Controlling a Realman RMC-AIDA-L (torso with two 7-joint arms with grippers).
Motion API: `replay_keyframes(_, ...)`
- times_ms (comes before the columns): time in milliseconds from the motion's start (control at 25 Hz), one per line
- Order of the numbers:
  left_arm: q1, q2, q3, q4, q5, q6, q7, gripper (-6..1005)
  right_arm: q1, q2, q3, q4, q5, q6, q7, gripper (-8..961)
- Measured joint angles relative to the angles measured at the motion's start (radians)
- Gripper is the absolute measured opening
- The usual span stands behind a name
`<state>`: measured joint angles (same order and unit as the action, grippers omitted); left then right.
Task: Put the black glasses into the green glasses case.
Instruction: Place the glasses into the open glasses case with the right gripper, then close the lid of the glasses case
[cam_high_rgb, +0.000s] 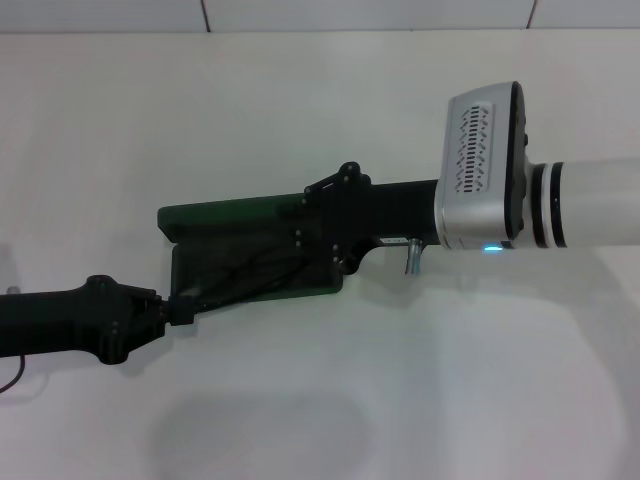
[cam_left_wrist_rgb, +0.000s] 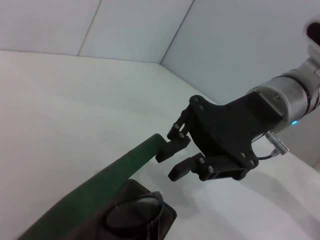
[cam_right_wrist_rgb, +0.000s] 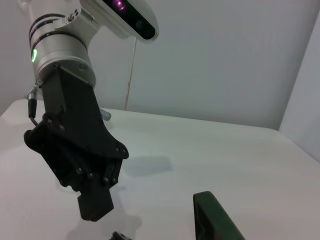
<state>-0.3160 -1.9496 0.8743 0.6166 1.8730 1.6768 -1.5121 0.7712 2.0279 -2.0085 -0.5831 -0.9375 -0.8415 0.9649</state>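
Note:
The green glasses case (cam_high_rgb: 235, 215) lies open in the middle of the table, with its lid standing along the far side. The black glasses (cam_high_rgb: 250, 265) are held over its dark-lined base by my left gripper and also show in the left wrist view (cam_left_wrist_rgb: 135, 212). My right gripper (cam_high_rgb: 322, 232) is at the right end of the case. In the left wrist view it (cam_left_wrist_rgb: 176, 156) is open, with one finger (cam_left_wrist_rgb: 170, 142) at the end of the lid (cam_left_wrist_rgb: 120, 167) and the other just below it. My left gripper (cam_high_rgb: 180, 310) is at the case's front left corner, holding the glasses. It also shows in the right wrist view (cam_right_wrist_rgb: 95, 202).
The white table (cam_high_rgb: 400, 400) stretches all around the case. A pale wall (cam_high_rgb: 350, 12) runs along its far edge. My right arm's silver wrist housing (cam_high_rgb: 485, 165) hangs over the table to the right of the case.

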Motion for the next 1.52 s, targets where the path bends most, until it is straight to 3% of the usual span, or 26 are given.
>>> replay_keyframes(240, 0.002, 0.001, 0.002, 0.000, 0.000, 0.001, -0.006, 75, -0.023, 0.000, 0.024, -0.002, 0.022, -0.032, 0.000, 224)
replay_keyframes(520, 0.012, 0.013, 0.001, 0.034, 0.031, 0.053, -0.048, 77, -0.117, -0.008, 0.153, 0.000, 0.017, -0.176, -0.006, 277)
replay_keyframes(720, 0.003, -0.002, -0.003, 0.033, 0.103, 0.038, -0.050, 78, -0.181, -0.014, 0.191, 0.003, -0.003, -0.218, -0.013, 315)
replay_keyframes(920, -0.010, -0.030, -0.005, 0.031, 0.126, -0.025, -0.044, 80, -0.275, -0.012, 0.286, 0.012, -0.121, -0.333, -0.058, 386)
replay_keyframes(1160, -0.031, -0.039, -0.002, 0.025, 0.168, -0.088, -0.048, 82, -0.338, -0.015, 0.306, 0.013, -0.127, -0.361, -0.088, 499)
replay_keyframes(1320, -0.047, -0.046, -0.005, 0.026, 0.202, -0.127, -0.050, 83, -0.362, -0.015, 0.329, 0.013, -0.132, -0.379, -0.092, 539)
replay_keyframes(1520, -0.054, -0.038, -0.006, 0.035, 0.203, -0.152, -0.050, 85, -0.365, -0.016, 0.330, 0.012, -0.129, -0.385, -0.093, 548)
